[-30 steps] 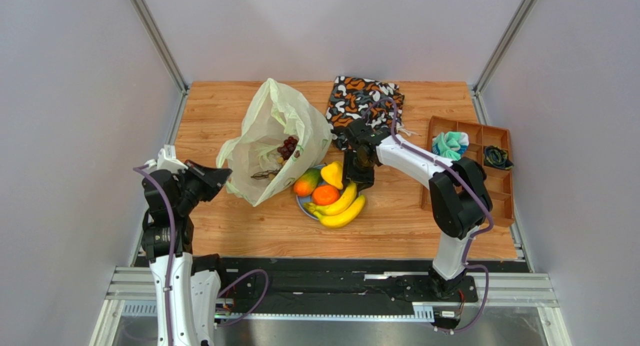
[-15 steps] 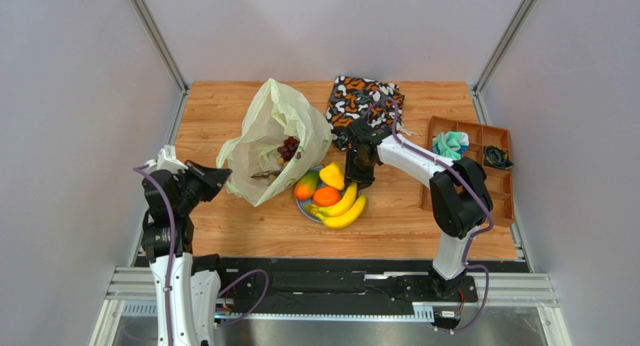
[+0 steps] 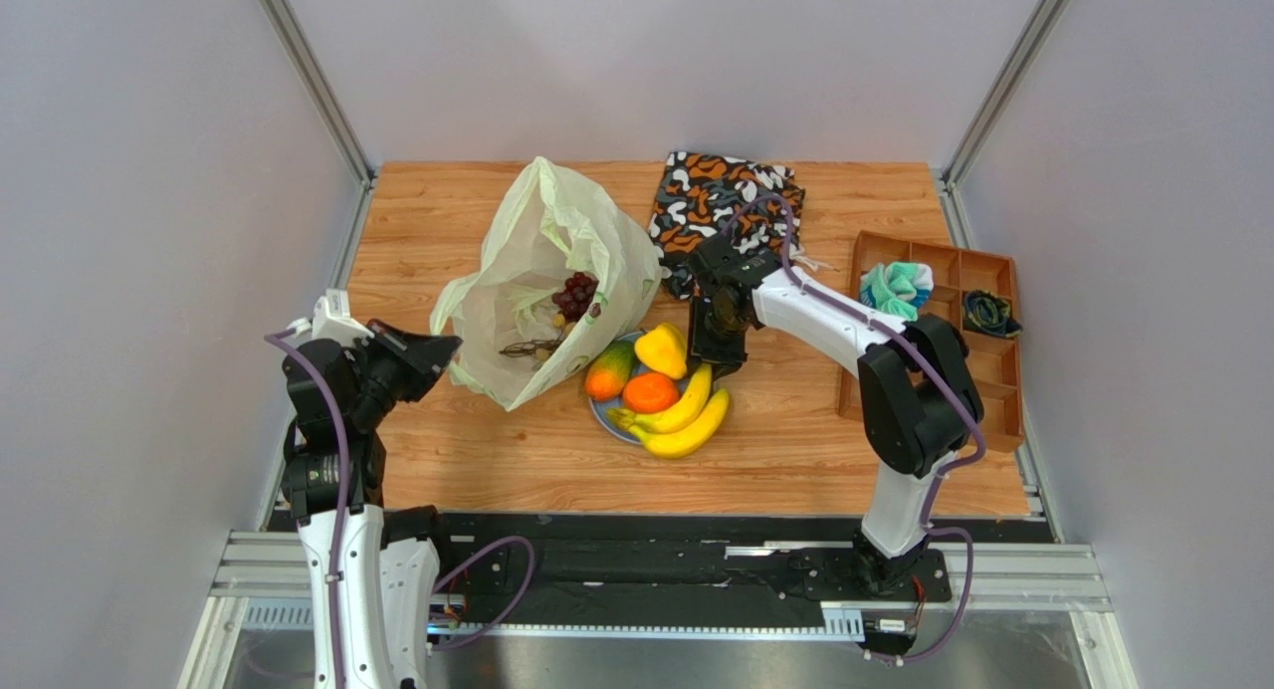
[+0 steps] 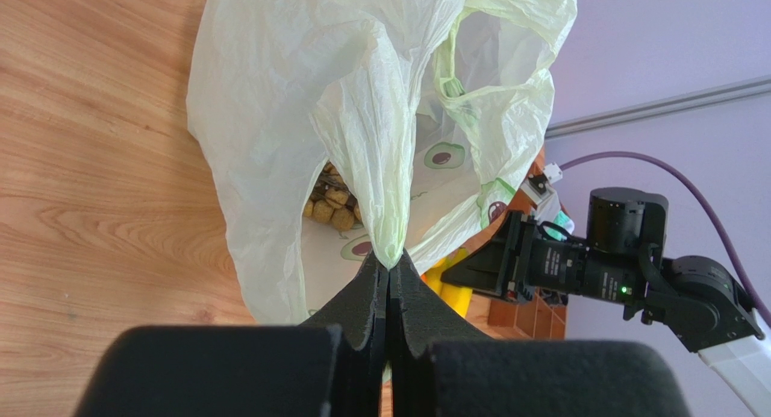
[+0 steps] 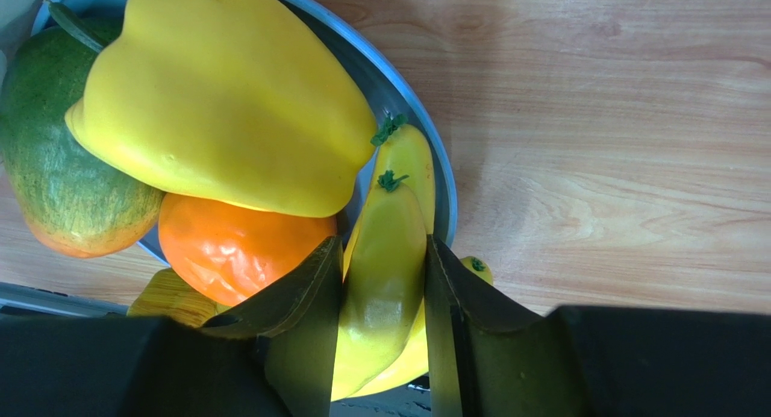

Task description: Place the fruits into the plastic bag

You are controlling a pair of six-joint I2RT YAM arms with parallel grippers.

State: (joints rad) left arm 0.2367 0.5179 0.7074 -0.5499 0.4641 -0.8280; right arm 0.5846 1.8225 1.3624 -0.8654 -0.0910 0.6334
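Evidently, left pincer (image 4: pixel 389 272) pinching crinkly plastic bag (image 4: pixel 271 119) (thin, translucent), right pincer (image 5: pixel 382 254) clamped on smooth curved banana (image 5: pixel 387 214)

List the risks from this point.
The right gripper clasps one banana near its stem; it may slip or drag its neighbours.
The yellow fruit rests beside it and may roll off the blue plate.
The left gripper pinches only a thin fold of the plastic bag; the mouth may sag.

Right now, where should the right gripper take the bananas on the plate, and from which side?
Take the top banana just below its stem end, from above, with fingers across its width. That stretch is narrow, lies uppermost in the bunch, and leaves room for a finger beside the orange. The right gripper straddles it there.
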